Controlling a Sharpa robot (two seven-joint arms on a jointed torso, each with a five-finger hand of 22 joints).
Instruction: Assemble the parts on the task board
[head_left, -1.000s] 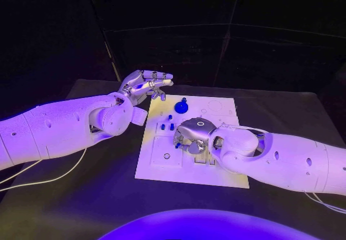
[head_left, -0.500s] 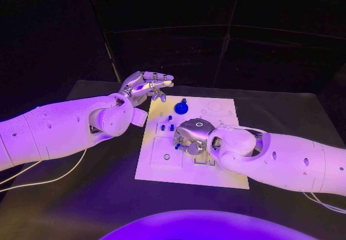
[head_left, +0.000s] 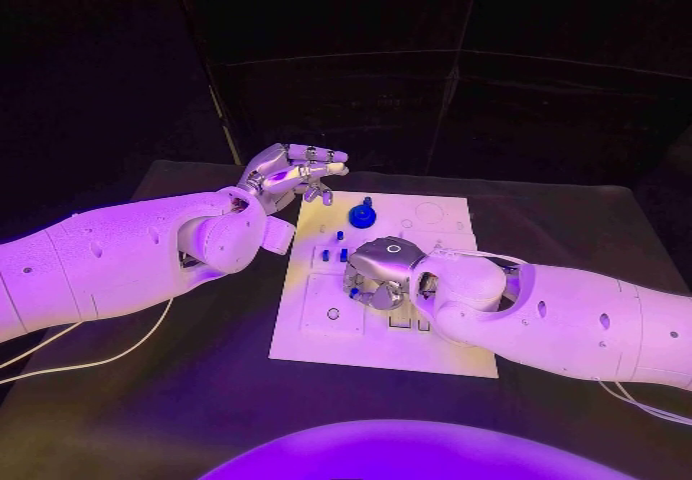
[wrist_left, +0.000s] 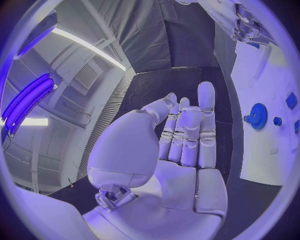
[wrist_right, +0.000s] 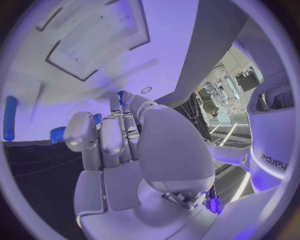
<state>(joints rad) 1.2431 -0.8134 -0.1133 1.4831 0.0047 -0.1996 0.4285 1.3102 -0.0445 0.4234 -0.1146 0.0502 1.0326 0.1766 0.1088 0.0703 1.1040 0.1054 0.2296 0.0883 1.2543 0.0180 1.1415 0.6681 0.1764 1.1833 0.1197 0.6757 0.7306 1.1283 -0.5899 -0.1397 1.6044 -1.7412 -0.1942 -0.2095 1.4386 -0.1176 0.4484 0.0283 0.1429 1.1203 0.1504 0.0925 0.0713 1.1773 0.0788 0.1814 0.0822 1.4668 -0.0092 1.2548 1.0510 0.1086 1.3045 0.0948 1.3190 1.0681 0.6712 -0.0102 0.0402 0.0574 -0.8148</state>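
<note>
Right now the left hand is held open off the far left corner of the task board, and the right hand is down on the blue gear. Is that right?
Not quite. In the head view the right hand is down over the middle of the task board; the blue gear stands apart from it, near the board's far edge. The left hand is open off the far left corner.

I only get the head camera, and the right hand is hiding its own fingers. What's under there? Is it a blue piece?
Observer: Yes. The right wrist view shows a small blue part right at the fingertips of the right hand, close to the task board. I cannot tell whether it is pinched.
Operator: Is the left hand holding something too?
Observer: No. The left wrist view shows the palm of the left hand bare, with most of its fingers partly curled.
</note>
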